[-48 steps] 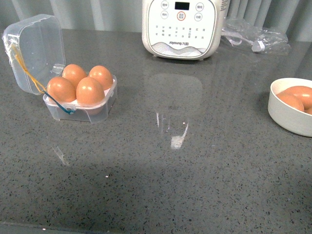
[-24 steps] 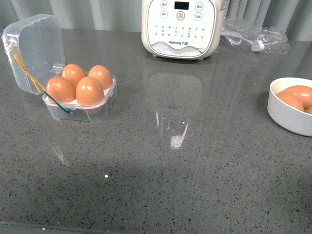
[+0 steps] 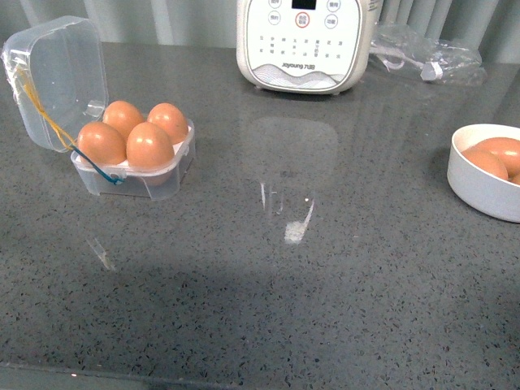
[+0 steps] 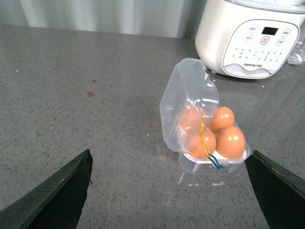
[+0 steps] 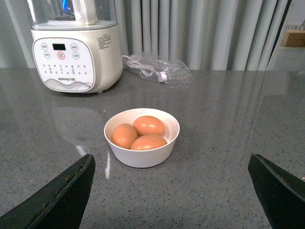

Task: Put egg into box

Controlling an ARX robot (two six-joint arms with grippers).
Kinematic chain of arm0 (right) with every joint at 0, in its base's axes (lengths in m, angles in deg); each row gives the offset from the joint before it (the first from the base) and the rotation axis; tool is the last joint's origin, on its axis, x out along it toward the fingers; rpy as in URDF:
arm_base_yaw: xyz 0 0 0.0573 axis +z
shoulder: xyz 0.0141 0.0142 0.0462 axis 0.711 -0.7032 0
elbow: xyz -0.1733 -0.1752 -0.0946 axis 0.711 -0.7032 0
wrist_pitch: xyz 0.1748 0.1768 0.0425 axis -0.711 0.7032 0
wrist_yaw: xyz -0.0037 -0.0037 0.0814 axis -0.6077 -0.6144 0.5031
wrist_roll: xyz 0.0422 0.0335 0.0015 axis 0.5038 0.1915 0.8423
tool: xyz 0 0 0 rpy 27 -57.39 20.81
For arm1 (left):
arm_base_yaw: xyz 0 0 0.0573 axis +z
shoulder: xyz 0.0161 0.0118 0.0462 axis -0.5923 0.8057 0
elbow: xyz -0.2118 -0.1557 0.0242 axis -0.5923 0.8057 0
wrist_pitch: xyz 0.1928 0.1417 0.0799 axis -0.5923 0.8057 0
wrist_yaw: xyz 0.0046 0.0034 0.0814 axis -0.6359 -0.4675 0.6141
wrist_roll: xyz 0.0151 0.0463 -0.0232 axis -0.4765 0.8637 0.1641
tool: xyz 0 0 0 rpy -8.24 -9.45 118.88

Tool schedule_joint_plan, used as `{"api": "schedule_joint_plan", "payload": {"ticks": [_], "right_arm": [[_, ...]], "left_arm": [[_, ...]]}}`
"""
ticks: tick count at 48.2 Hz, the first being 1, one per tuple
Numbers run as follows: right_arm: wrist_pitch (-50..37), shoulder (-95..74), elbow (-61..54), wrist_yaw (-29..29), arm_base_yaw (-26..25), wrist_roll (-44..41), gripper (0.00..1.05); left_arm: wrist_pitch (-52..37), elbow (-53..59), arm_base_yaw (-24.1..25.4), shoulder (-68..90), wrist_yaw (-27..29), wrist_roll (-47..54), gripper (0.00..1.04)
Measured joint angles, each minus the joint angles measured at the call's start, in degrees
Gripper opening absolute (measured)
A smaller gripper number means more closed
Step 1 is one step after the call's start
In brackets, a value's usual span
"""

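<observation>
The egg (image 3: 149,146) sits in the box (image 3: 162,180), in the near cell on the bowl side, one of four brown eggs that fill every cell. I cannot tell it from its three neighbours. The clear lid (image 3: 57,77) stands open behind them, with the yellow and blue rubber bands (image 3: 49,122) hanging across it.

Over the last second nothing on the counter (image 3: 325,284) has moved. The four eggs were already seated, and only the front view has drifted, so that everything now sits a touch higher in it. To my eye that means the placing is done, with no free cell left for another egg.

Neither arm shows in the front view. The left gripper (image 4: 169,152) hangs back from the box with its fingers spread wide and nothing between them. The right gripper (image 5: 171,156) is spread just as wide and equally empty, looking down on the white bowl (image 3: 479,195) well off to the right, where three more eggs lie.

Further back stands a white appliance (image 3: 305,45) with a crumpled plastic bag (image 3: 426,61) beside it. If anything remains, I would guess it is closing the lid.
</observation>
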Motion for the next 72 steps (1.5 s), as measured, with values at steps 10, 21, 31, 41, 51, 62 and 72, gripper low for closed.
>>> {"api": "schedule_joint_plan", "payload": {"ticks": [10,21,31,41,51,62,72], "right_arm": [[0.0,0.0,0.0,0.0,0.0,0.0,0.97],[0.0,0.0,0.0,0.0,0.0,0.0,0.97],[0.0,0.0,0.0,0.0,0.0,0.0,0.97],[0.0,0.0,0.0,0.0,0.0,0.0,0.97],[0.0,0.0,0.0,0.0,0.0,0.0,0.97],[0.0,0.0,0.0,0.0,0.0,0.0,0.97],[0.0,0.0,0.0,0.0,0.0,0.0,0.97]], "left_arm": [[-7.4,-5.8,1.2,16.6,1.9,2.6,0.98],[-12.6,-13.3,5.1,29.8,5.3,6.1,0.98],[-10.8,-18.9,5.7,34.1,4.4,5.4,0.98],[-9.8,-19.9,1.9,33.7,3.3,3.5,0.98],[-10.0,-19.9,-2.0,33.9,4.9,3.6,0.98],[-10.8,-19.5,-5.7,33.9,6.0,3.0,0.98],[-10.8,-17.5,-10.0,32.8,6.7,2.1,0.98]]}}
